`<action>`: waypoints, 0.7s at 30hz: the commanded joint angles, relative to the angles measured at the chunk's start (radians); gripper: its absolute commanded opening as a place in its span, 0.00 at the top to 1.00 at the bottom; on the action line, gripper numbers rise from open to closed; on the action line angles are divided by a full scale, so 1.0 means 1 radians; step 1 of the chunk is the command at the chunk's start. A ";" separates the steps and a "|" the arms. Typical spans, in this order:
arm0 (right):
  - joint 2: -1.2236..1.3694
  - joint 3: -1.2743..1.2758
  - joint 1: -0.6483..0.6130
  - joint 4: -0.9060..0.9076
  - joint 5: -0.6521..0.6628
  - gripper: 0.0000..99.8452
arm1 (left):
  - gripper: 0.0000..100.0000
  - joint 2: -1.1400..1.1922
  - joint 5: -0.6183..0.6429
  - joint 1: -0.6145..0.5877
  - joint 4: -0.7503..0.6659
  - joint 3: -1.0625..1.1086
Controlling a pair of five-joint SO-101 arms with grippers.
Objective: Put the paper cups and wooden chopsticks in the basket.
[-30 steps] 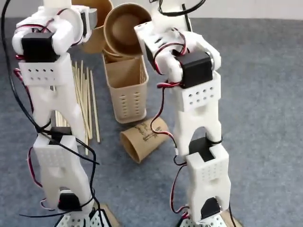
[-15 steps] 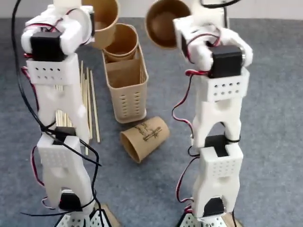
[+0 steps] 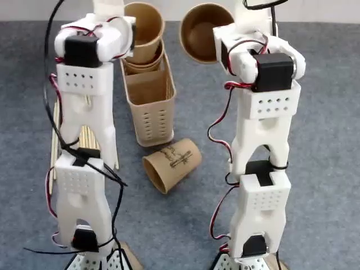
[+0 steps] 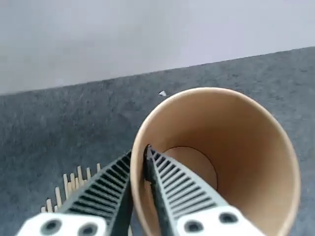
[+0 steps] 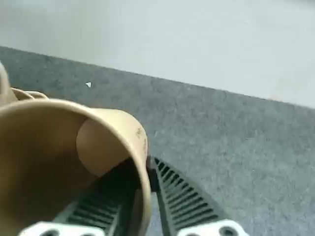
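Observation:
My left gripper (image 4: 146, 162) is shut on the rim of a brown paper cup (image 4: 221, 162); in the high view this cup (image 3: 143, 25) hangs just over another cup (image 3: 147, 63) nested in the far end of the beige basket (image 3: 152, 115). My right gripper (image 5: 146, 172) is shut on the rim of a second cup (image 5: 64, 162), held in the air to the right of the basket's far end (image 3: 201, 32). A printed cup (image 3: 172, 164) lies on its side in front of the basket. Wooden chopsticks (image 3: 55, 147) lie on the carpet, partly behind the left arm.
Grey carpet (image 3: 320, 135) covers the table, with open room to the right of the right arm. A pale wall runs along the far edge. Both arms' bases stand at the near edge, either side of the lying cup.
The right arm has swung its held cup right. The left arm has carried its cup right, from beside the basket to over its far end.

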 commanded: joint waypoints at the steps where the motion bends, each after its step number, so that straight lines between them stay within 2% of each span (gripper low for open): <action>1: -0.025 -0.005 0.010 0.004 0.008 1.00 | 0.99 0.019 -0.005 -0.050 -0.023 0.001; 3: -0.025 -0.004 0.008 0.004 0.008 1.00 | 0.92 0.030 -0.005 -0.048 -0.020 0.001; 7: -0.025 -0.004 0.008 0.004 0.008 1.00 | 0.71 0.028 -0.012 -0.025 -0.018 -0.002; 9: -0.025 -0.004 0.007 0.004 0.008 1.00 | 0.66 0.010 -0.015 -0.012 -0.018 -0.036; 15: -0.025 -0.007 0.005 -0.008 0.005 1.00 | 0.65 -0.074 -0.077 0.005 -0.017 -0.147; 21: -0.025 -0.004 -0.093 -0.061 0.002 1.00 | 0.65 -0.122 -0.072 -0.165 0.029 -0.179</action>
